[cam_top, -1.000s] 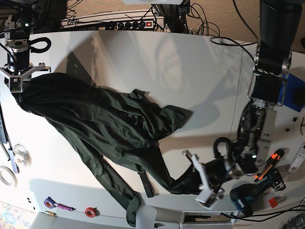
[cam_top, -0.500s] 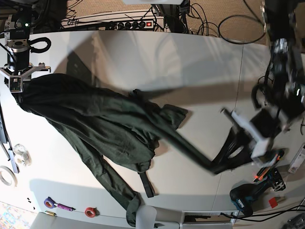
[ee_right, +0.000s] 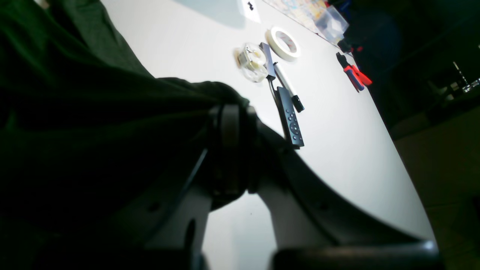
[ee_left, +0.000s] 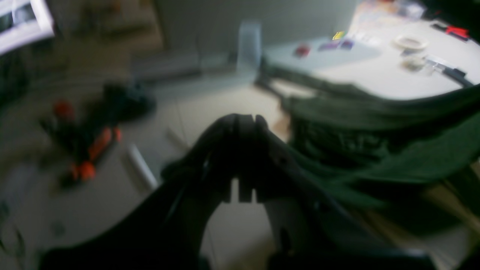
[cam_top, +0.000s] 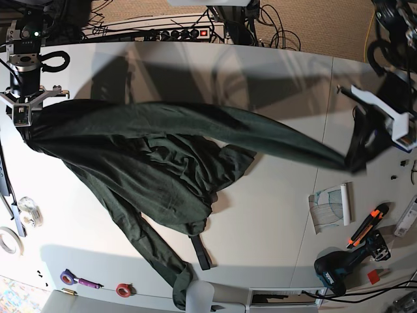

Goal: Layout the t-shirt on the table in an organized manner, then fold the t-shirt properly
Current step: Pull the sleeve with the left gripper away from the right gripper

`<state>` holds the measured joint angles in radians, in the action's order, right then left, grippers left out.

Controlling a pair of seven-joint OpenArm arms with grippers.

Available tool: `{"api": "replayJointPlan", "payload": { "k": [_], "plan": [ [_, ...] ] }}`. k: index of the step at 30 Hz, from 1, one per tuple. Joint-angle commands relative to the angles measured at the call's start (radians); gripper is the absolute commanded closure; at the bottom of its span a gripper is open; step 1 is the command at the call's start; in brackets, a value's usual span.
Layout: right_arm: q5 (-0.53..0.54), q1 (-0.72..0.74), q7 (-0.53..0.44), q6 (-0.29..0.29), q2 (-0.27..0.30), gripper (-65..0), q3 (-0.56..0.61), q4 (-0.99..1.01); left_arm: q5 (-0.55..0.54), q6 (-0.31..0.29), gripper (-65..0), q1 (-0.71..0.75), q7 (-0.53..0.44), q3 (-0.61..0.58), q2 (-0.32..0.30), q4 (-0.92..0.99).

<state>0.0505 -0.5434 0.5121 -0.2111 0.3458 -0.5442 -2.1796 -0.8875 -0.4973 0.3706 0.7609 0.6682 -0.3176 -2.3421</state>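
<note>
T-shirt, dark green: lying bunched on the white bench, with one edge now being stretched into a long taut band across it. Left gripper: fingers clamping the T-shirt's right end, having risen toward the bench's far right side since half a second ago and uncovering a curled paper sheet. Right gripper: fingers staying pinched on the T-shirt's left end. Remote: button markings too small for reading.
</note>
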Motion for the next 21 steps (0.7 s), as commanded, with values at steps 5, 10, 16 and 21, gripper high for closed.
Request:
{"api": "replayJointPlan", "payload": {
  "k": [5,10,16,21],
  "plan": [
    [-0.006,0.0,-0.018,-0.063,0.016,0.0,-0.011,-0.018,-0.03,-0.001,0.0,0.096,0.022,0.008,0.022,-0.014],
    [-0.006,0.0,-0.014,-0.063,0.054,0.0,-0.011,-0.002,-0.032,-0.001,0.0,0.15,0.034,0.009,0.041,-0.014],
    [-0.006,0.0,-0.023,-0.132,0.13,0.0,-0.011,0.113,-0.032,-0.001,0.0,0.198,0.127,0.009,0.04,-0.014],
    [-0.006,0.0,-0.044,-0.145,0.136,0.0,-0.011,0.195,0.018,0.0,0.0,0.217,0.139,0.009,0.04,-0.014]
  ]
}}
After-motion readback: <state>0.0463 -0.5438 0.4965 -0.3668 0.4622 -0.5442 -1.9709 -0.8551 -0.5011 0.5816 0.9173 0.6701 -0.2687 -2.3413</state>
